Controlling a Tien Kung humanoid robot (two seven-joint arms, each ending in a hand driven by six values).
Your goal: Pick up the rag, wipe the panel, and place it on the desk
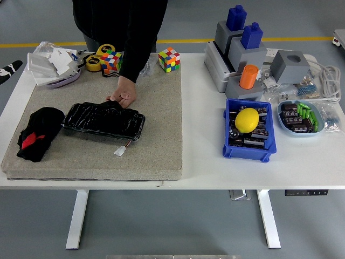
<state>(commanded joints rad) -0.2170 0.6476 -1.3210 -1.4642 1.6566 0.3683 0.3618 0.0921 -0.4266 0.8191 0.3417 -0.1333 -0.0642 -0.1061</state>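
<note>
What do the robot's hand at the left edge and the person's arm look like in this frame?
Only a small part of the robot's left hand shows: black with white markings, fingers unclear. The right arm is out of view. The person's arm wears a long, loose black sleeve reaching the wrist, matching the black top.

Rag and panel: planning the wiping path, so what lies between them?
Nothing: in the head view the rag lies just left of the panel, only bare mat between.

light: bright, even, from overhead
shadows: soft, short, under my table (205, 167)
glare: sheen on black panel (103, 120)
focus: sharp, no blur
</note>
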